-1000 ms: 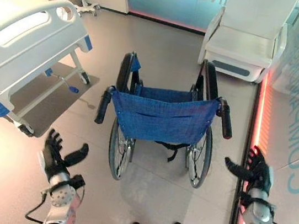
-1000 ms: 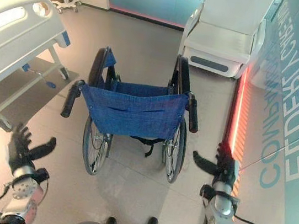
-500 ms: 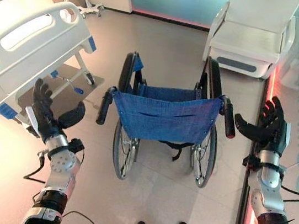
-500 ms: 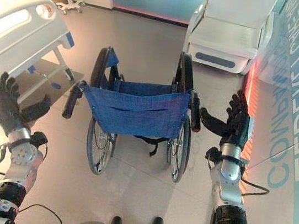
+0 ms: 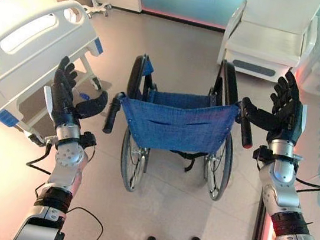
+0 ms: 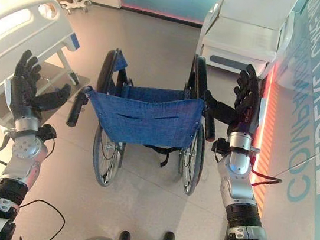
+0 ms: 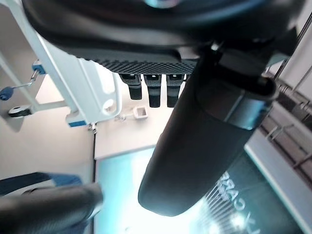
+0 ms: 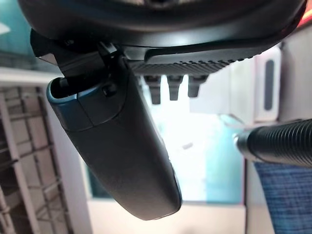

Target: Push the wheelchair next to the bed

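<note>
Left eye view gave me the wheelchair (image 5: pixel 174 125) standing in the middle of the floor, its blue fabric back (image 5: pixel 175 124) facing me and its two black push handles pointing my way. I had the left hand (image 5: pixel 68 96) raised beside the left push handle (image 5: pixel 111 112), near it but apart, fingers straight and spread, thumb angled toward the handle, nothing held. The right hand (image 5: pixel 283 115) was up on the other side, also spread wide, its thumb reaching toward the right push handle (image 5: pixel 244 127); from the head camera I could not tell whether the thumb tip touched the grip or only sat just beside it. In the right wrist view the ribbed grip (image 8: pixel 278 143) lay past the thumb with the fingers straight, not curled round it. In the left wrist view the fingers were straight as well, with a dark rounded handle end (image 7: pixel 48 209) low in the corner. The bed (image 5: pixel 24 47), white with blue corner trim, stood off to the left of the wheelchair, well apart from it, its footboard toward the chair. A white padded armchair (image 5: pixel 270 37) sat beyond the wheelchair on the right, against the glass wall.
</note>
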